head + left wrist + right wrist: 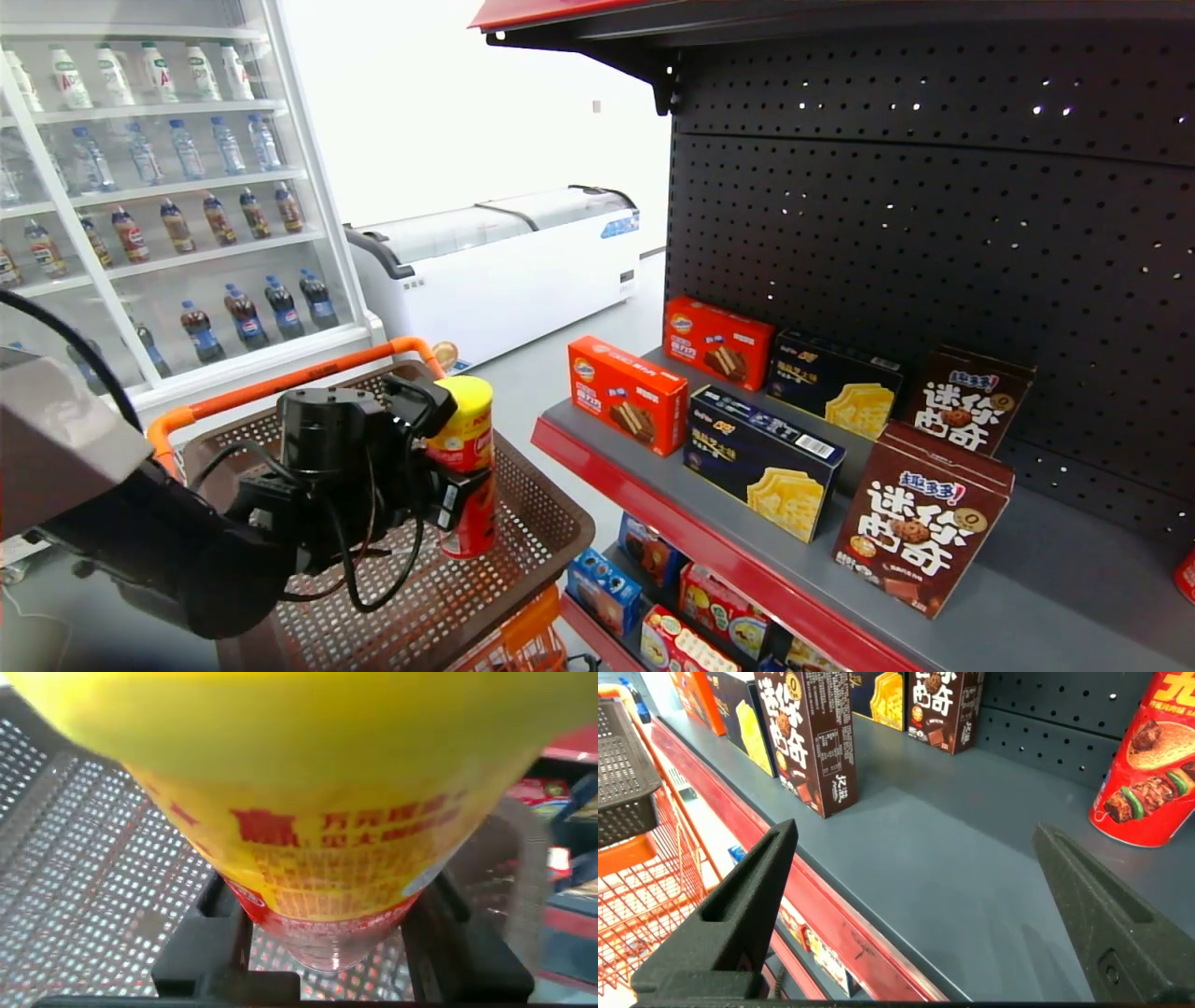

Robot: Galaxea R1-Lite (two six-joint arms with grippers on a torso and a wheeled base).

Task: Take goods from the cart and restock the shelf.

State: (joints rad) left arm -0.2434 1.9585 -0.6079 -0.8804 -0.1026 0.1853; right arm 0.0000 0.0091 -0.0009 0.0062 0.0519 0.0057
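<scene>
A tall canister with a yellow top and red base hangs upright over the brown cart basket, held in my left gripper. In the left wrist view the canister looms close, with the left gripper shut around its lower part and the basket mesh below. My right gripper stands open with nothing in it, hovering above a bare stretch of the grey shelf. A red canister stands on the shelf beyond it.
The shelf carries orange boxes, dark blue boxes and brown boxes, with a black pegboard behind. The cart's orange handle is at the far side. A drinks fridge and a chest freezer stand behind.
</scene>
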